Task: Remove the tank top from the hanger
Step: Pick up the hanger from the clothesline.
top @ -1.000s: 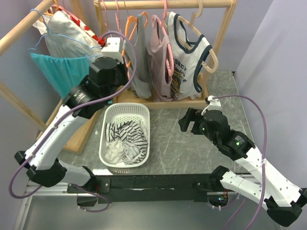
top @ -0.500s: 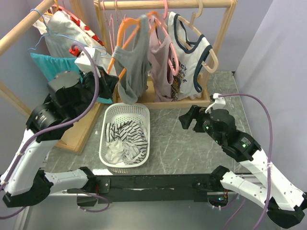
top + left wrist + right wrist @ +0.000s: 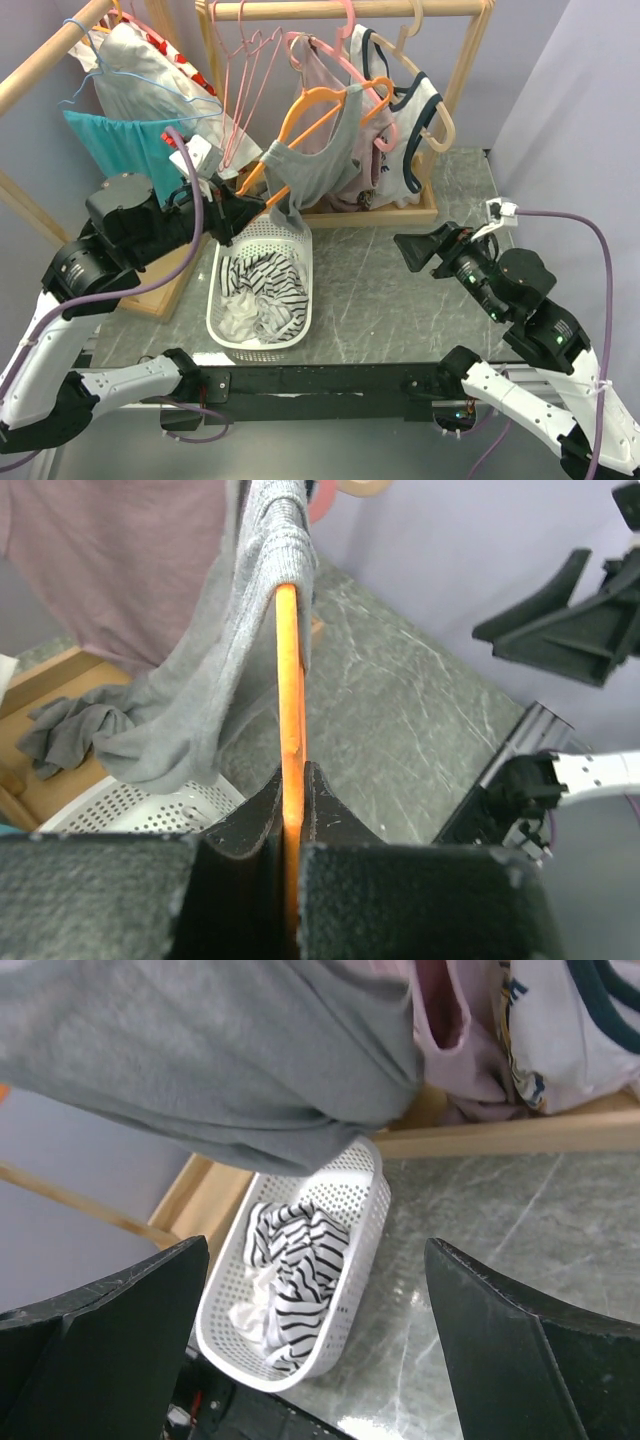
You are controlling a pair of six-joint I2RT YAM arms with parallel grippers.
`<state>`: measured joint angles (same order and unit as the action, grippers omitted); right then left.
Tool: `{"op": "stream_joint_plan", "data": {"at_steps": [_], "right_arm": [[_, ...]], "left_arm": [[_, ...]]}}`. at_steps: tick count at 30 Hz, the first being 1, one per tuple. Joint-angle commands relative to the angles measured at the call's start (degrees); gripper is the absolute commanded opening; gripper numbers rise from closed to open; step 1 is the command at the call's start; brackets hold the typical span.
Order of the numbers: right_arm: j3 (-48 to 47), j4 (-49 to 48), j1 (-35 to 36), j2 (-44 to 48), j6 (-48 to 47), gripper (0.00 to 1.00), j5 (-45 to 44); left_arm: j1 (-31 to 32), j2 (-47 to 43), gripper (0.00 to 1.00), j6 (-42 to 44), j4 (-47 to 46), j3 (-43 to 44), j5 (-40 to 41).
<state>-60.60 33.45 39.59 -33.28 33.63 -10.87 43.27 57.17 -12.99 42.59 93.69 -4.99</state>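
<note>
A grey tank top (image 3: 318, 165) hangs on an orange hanger (image 3: 300, 118), tilted and pulled off the rack above the basket. My left gripper (image 3: 243, 207) is shut on the hanger's lower end; in the left wrist view the orange bar (image 3: 290, 710) runs up between the jaws into the grey fabric (image 3: 245, 650). My right gripper (image 3: 420, 250) is open and empty over the table, right of the basket. In the right wrist view the grey top (image 3: 220, 1060) fills the upper part, above and ahead of the fingers.
A white basket (image 3: 296, 236) holds striped and white clothes (image 3: 262, 290). The wooden rack (image 3: 340, 10) behind carries a pink top (image 3: 325, 70), a white navy-trimmed top (image 3: 405, 100) and bare pink hangers (image 3: 245, 90). A second rack (image 3: 40, 60) with teal cloth stands left.
My left gripper has pulled the orange hanger with the grey top off the rack, out toward the front. My right arm has drawn back to the right and risen.
</note>
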Motion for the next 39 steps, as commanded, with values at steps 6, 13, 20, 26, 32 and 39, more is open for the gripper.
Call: {"op": "stream_joint_plan", "data": {"at_steps": [6, 13, 20, 26, 32, 39], "right_arm": [[-3.56, -1.37, -0.31, 2.51, -0.32, 0.95, -4.5], [-5.58, 0.12, -0.39, 5.24, -0.23, 0.94, -6.35], [-6.2, -0.93, -0.31, 7.0, -0.23, 0.91, -4.6], [-5.85, -1.89, -0.22, 4.1, -1.11, 0.91, -4.07], [-4.53, -5.15, -0.22, 2.43, -2.51, 0.91, -4.68], [-4.62, -4.97, -0.31, -0.47, -4.01, 0.58, -7.14]], "left_arm": [[0.06, -2.24, 0.01, 2.01, 0.74, 3.16, -18.28], [0.07, 1.46, 0.01, 1.31, -0.48, 1.86, -26.82], [0.15, 2.42, 0.01, 0.69, -3.65, -1.05, -29.19], [0.94, 2.34, 0.01, -1.77, -9.01, -5.44, -31.74], [1.82, 4.18, 0.01, -1.51, -8.66, -5.8, -32.97], [3.05, 5.06, 0.01, -1.77, -9.45, -6.41, -32.8]]}}
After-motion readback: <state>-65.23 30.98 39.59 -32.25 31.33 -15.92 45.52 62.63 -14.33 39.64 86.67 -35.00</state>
